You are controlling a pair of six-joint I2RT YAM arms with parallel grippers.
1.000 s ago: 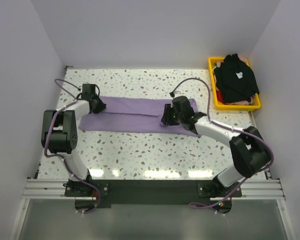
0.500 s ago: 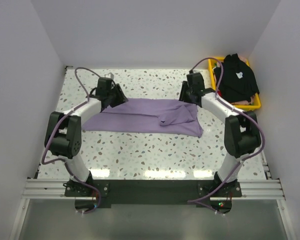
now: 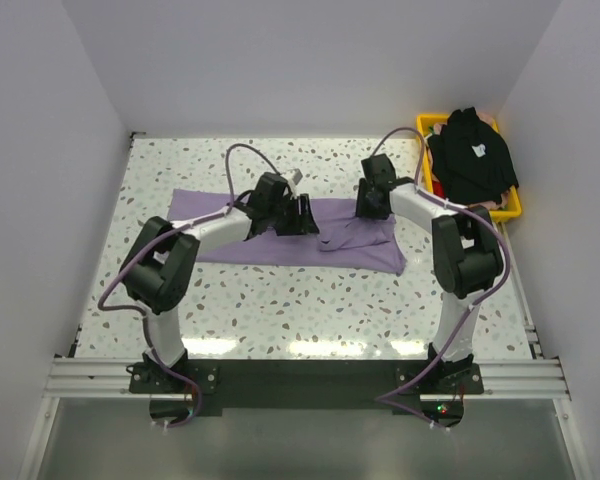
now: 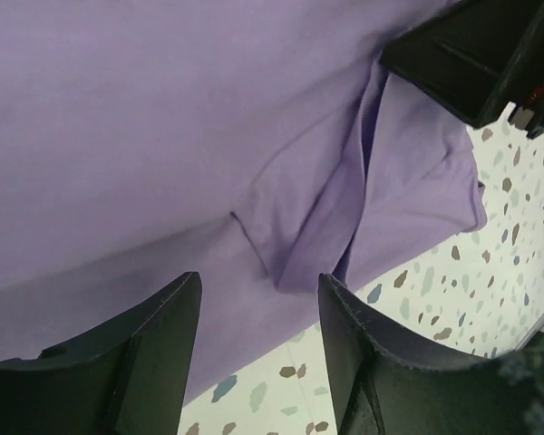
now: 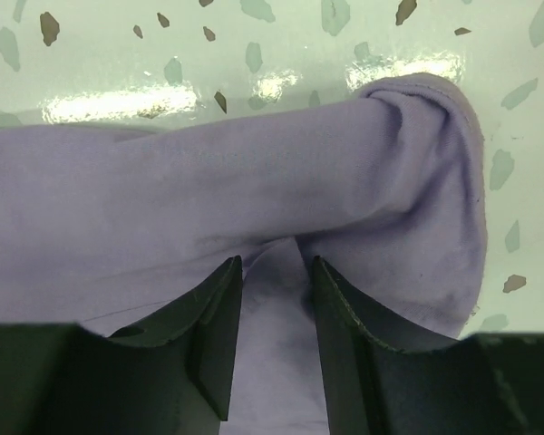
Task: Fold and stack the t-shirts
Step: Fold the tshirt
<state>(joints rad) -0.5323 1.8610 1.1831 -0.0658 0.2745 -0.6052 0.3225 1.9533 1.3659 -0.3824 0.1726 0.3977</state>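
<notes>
Cloth fills both wrist views: the lavender t-shirt (image 3: 265, 245) lies as a long, wrinkled band on the speckled tabletop (image 3: 280, 300), and both sets of fingers are down at it. We see the left fingers (image 3: 302, 215) over its middle, spread apart with nothing gripped between them. In their own view smooth cloth runs beyond their tips. A folded sleeve flap (image 4: 408, 181) lies ahead and to their right. Bare tabletop shows in the gap nearer the wrist, where the shirt's edge cuts across. The right fingers (image 3: 372, 203) sit at the shirt's far edge, near its right end and just beside the left pair. They stand close together, still open around a ridge of the lavender cloth, which puckers toward the narrow gap. Beyond their tips the cloth ends in a folded edge, then glossy tabletop. To their right the shirt bunches into a rounded corner (image 5: 435, 109). Well apart from both pairs, out past the right fingers, we find the black t-shirt (image 3: 460, 170). It is heaped in a yellow basket (image 3: 475, 213), with its small white chest mark (image 3: 479, 150) facing up and some of its cloth hanging over the rim.
</notes>
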